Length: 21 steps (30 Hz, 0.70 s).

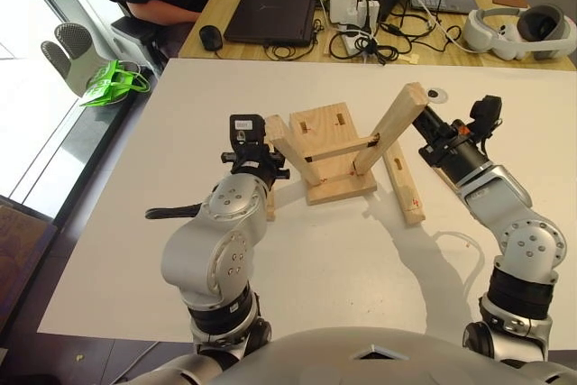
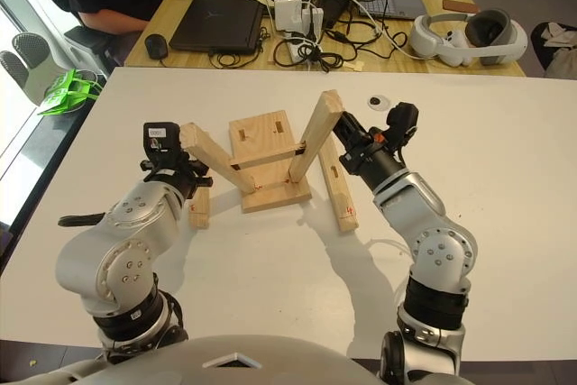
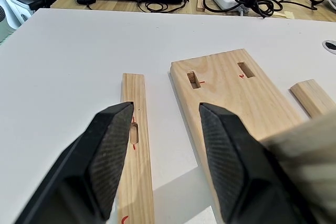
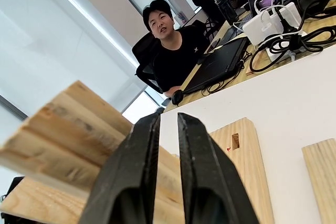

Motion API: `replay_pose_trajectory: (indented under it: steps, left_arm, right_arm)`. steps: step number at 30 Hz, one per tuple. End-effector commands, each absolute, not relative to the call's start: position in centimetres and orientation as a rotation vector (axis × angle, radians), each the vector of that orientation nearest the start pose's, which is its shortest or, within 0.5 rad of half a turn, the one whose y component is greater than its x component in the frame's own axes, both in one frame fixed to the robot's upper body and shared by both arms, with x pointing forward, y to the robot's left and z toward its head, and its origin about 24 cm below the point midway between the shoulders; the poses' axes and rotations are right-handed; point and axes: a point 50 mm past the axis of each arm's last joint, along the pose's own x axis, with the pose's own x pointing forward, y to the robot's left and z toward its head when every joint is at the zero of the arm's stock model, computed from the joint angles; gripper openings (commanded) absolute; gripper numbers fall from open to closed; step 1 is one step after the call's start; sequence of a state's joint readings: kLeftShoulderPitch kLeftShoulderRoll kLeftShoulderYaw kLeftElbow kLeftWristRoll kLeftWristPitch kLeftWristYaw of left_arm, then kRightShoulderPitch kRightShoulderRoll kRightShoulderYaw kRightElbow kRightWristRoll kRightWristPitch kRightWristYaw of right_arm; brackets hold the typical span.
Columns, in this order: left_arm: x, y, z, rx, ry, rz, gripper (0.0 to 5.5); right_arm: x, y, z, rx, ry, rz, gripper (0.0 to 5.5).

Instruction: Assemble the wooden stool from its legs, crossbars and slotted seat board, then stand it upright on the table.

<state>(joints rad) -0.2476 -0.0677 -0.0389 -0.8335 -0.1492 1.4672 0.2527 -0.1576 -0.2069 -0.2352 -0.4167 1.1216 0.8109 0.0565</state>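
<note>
The slotted seat board (image 1: 322, 129) lies flat on the white tabletop (image 1: 180, 132), and over it a left leg (image 1: 293, 149) and a right leg (image 1: 397, 123) lean apart in a V, joined by a crossbar (image 1: 347, 147). Left of the board, the left gripper (image 3: 167, 108) hangs by the left leg's upper end, fingers wide apart around nothing, above a loose leg (image 3: 135, 150) lying flat. Right of the board, the right gripper (image 4: 168, 117) sits at the right leg, fingers almost together, near another flat leg (image 1: 404, 185)
</note>
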Motion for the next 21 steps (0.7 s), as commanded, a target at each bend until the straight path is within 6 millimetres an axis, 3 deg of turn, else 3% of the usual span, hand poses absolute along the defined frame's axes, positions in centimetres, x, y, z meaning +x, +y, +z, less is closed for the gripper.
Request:
replay_pose_trajectory:
  steps: [1, 6, 9, 13, 21]
  left_arm:
    - [23.6, 7.8, 15.4, -0.202, 0.362, -0.219, 2.32]
    - [27.7, 7.4, 15.8, -0.211, 0.308, -0.214, 2.32]
    - [28.7, 6.2, 15.7, -0.239, 0.300, -0.246, 2.32]
    - [28.5, 5.2, 14.5, -0.256, 0.333, -0.275, 2.32]
    - [27.1, 6.7, 12.3, -0.233, 0.405, -0.236, 2.32]
  right_arm:
    - [24.1, -12.7, 11.4, 0.605, 0.357, 0.710, 0.65]
    - [24.3, -10.7, 10.6, 0.636, 0.386, 0.730, 0.65]
    - [24.8, -10.1, 10.6, 0.648, 0.371, 0.709, 0.65]
    - [26.7, -10.1, 11.0, 0.664, 0.314, 0.618, 0.65]
    - [29.1, -10.7, 12.1, 0.668, 0.219, 0.513, 0.65]
